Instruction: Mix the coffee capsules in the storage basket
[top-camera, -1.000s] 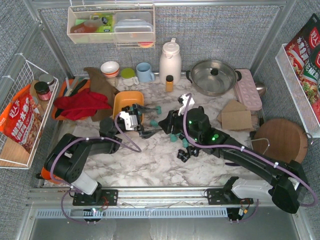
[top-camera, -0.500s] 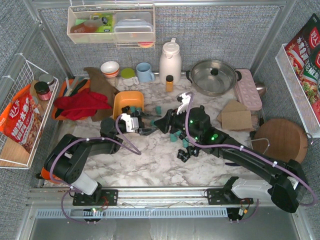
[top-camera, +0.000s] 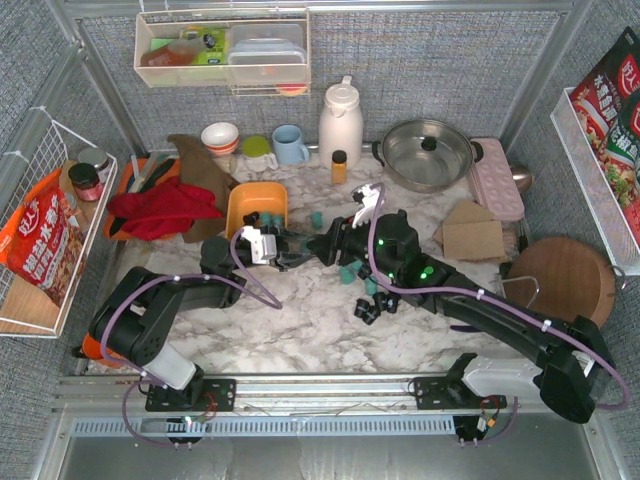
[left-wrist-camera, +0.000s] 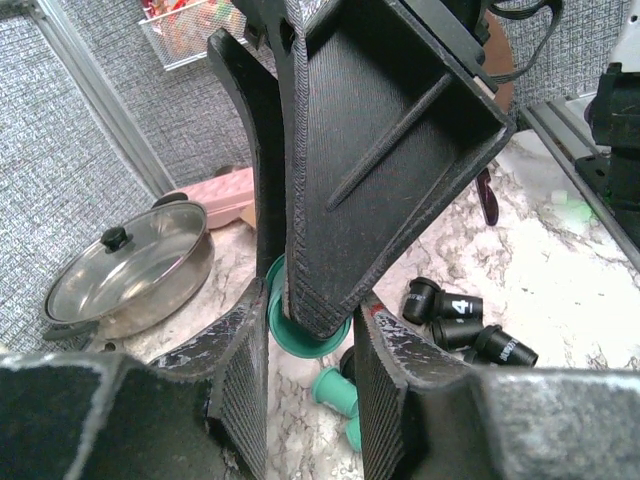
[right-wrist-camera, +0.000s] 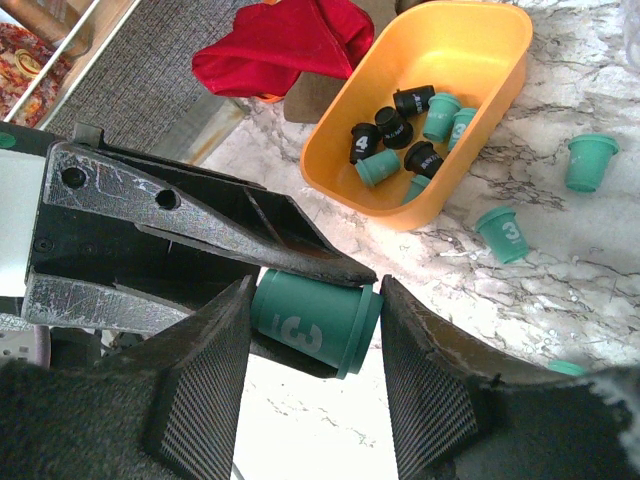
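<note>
One teal tapered plastic coffee capsule (right-wrist-camera: 315, 322) clamped in my left fingers | right fingers flank it, grip unclear | likely handover toward orange-yellow plastic storage basket (right-wrist-camera: 470, 50)

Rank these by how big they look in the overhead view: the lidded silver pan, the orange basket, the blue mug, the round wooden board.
1. round wooden board
2. lidded silver pan, nearly as big, so these two are close
3. orange basket
4. blue mug

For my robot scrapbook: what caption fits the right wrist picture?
Left fingers hold a teal capsule; the orange basket holds more.
</note>
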